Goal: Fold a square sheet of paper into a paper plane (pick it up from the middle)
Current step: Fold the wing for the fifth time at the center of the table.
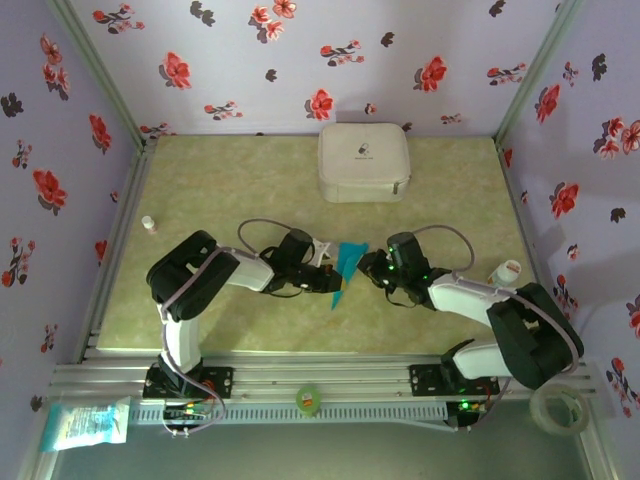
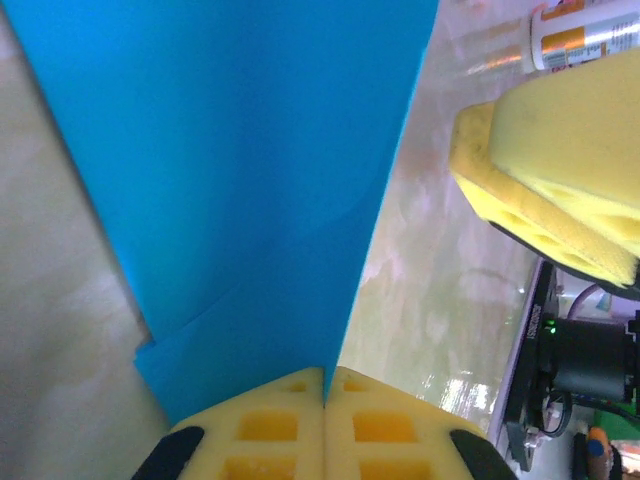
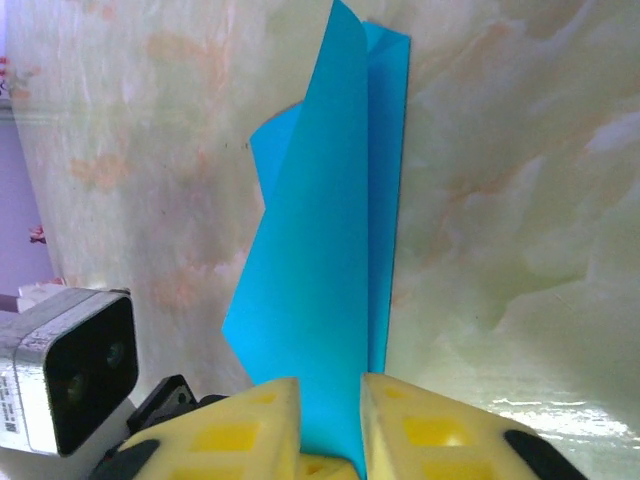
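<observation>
Layered but not yet a dart, the thin turquoise-blue square sheet of paper (image 1: 347, 262) is being held mid-table, six o'clock of the white rounded-square zip case (image 1: 364, 162), the left gripper (image 2: 324, 372) clamping it, the right gripper (image 3: 330, 385) flanking it, grip unclear.

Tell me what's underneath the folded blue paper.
Marbled green tabletop shows all around the folded paper. The patch directly beneath it is covered, so anything lying there cannot be seen.

No legible text anywhere. White case (image 1: 364, 162): small dark logo on lid, too small to read. Bottle (image 2: 585, 35): orange-white label, print blurred. Blue-white packet (image 1: 88, 424): print illegible. Grey camera housing (image 3: 60, 370): tiny side characters, unreadable.
</observation>
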Controlling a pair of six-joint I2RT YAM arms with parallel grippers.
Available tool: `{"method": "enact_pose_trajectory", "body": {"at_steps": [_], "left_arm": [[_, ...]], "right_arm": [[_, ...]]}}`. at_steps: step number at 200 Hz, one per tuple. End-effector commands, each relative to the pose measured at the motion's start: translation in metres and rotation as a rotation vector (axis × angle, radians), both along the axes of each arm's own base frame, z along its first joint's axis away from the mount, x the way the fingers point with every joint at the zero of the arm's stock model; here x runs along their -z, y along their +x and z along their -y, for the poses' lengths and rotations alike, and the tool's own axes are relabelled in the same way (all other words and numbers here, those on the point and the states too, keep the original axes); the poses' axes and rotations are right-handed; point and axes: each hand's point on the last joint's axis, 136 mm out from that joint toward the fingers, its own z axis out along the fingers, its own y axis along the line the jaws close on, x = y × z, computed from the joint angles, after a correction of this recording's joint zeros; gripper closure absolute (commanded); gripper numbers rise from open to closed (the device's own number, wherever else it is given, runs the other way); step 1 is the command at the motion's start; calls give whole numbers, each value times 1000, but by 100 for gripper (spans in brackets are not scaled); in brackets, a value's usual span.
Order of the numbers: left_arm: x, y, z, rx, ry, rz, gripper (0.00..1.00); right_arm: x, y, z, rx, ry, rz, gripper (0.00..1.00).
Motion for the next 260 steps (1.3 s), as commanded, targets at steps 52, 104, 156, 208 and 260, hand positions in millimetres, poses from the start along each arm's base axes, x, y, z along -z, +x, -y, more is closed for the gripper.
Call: {"method": "enact_pose_trajectory", "body": {"at_steps": [52,104,156,208,260], "left_arm": [[7,-2,-8,-44,-11,-81,100],[8,2,-14,-82,-20,-107,100],[7,2,-13,-81,-44,-128,100],[8,2,-12,-79,-76,-152,100],[8,2,-12,-82,-76,-163,100]], "right_arm": [[-5,8,-18,-83,29,73,89],[-6,15,-29,-112,42,93,91],[-4,20,-37,-146,43,91,91],[-1,22,-39,-139,61,85,91],[0,21,-37,-132,59,88,91]]}}
